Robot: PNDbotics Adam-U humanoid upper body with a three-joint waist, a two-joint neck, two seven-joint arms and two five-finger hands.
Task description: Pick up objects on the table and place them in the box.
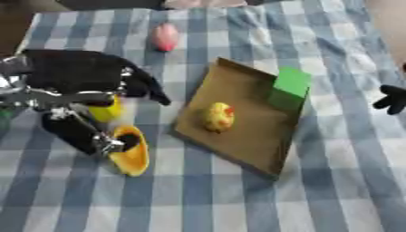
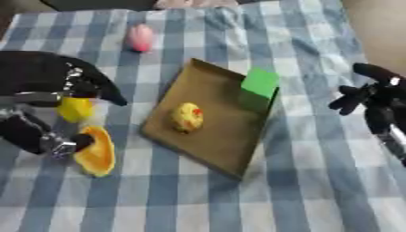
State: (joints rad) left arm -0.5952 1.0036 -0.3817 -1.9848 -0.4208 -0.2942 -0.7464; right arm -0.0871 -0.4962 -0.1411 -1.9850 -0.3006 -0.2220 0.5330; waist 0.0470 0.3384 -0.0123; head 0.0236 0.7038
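My left hand (image 1: 87, 97) is down at the left of the desk (image 1: 238, 199), over two yellow things. Its fingers are open over the orange-yellow shell (image 1: 131, 152), a thumb or finger reaching toward its dark hollow, so I judge I am not gripping it. A small yellow thing (image 1: 107, 111) sits just under my palm, touching or nearly touching the hand; I cannot tell which.

The box (image 1: 238, 120) lies flat and open just to the right of the shell, tilted askew on the checked cloth. A yellow duck (image 1: 218, 117) already rests in its middle, and a green cube (image 1: 289, 88) stands at its far right corner. I would aim for the bare near part, clear of both.

A pink egg (image 1: 165, 37) waits well apart at the far side.

My right hand (image 2: 373, 102) hangs idle at the right edge, fingers relaxed and holding nothing.
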